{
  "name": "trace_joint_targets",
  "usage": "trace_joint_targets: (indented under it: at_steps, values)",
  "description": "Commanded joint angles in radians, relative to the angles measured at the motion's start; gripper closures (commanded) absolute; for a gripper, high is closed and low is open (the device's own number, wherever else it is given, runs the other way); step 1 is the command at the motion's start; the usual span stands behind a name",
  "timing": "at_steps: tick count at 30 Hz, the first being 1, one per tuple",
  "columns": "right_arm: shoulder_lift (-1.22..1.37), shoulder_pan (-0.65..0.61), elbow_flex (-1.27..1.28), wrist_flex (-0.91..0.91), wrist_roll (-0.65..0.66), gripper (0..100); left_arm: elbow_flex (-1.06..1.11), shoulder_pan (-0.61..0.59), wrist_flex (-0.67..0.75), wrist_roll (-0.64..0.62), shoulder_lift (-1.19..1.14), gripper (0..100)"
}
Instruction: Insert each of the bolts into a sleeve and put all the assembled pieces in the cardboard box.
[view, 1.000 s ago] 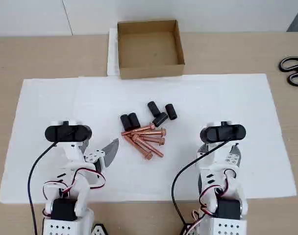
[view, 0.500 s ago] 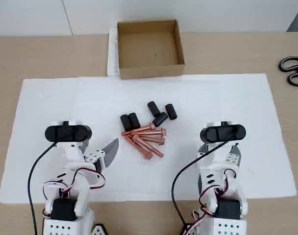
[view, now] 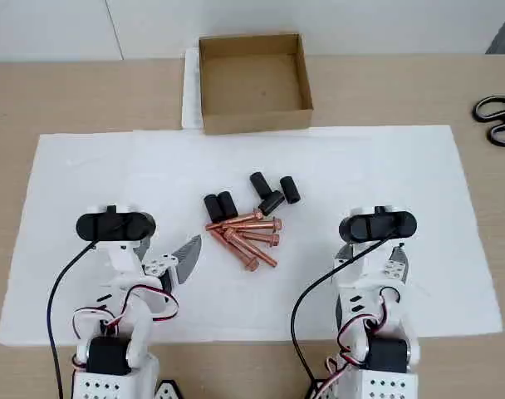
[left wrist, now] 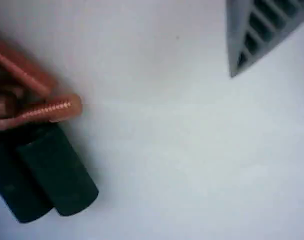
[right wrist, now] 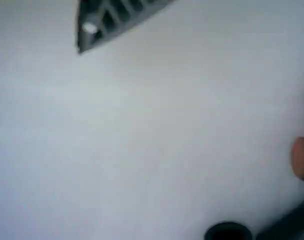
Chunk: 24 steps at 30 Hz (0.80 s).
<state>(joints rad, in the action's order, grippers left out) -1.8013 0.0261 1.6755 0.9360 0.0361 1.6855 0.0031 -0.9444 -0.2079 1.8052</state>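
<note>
Nothing is shifting since a second ago; left gripper [view: 184, 253] and right gripper [view: 395, 264] are idling empty, openness not tellable; bolts [view: 246, 233] and sleeves [view: 269, 195] are lying unassembled, awaiting a first grasp

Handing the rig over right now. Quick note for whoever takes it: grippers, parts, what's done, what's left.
Grippers: the left gripper sits low over the white sheet, just short of the pile and touching no part. The right gripper is over bare sheet on the pile's other side, also touching nothing. Open or shut can't be told for either.
Parts: the copper bolts and black sleeves lie loose in one cluster mid-sheet. The cardboard box stands at the sheet's far edge, empty.
Done: nothing; no bolt looks seated in a sleeve.
Left: every insertion, then boxing all pieces.
</note>
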Motion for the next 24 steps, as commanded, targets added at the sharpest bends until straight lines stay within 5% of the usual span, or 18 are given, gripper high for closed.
trace_joint_targets:
  at_steps: [1, 8, 14, 24]
  values:
    - [-0.013, 0.008, 0.006, 0.001, 0.005, 70.1, -0.012, 0.005, 0.021, -0.006, 0.014, 69]
    - [-0.012, 0.036, -0.041, 0.025, 0.028, 70.1, -0.005, 0.074, 0.092, -0.025, 0.011, 69]
    - [-0.010, 0.087, -0.281, 0.079, 0.153, 70.1, -0.117, -0.057, 0.014, -0.023, 0.006, 69]
    - [0.191, 0.090, -0.591, 0.122, 0.158, 70.1, -0.337, -0.206, -0.135, 0.083, -0.034, 69]
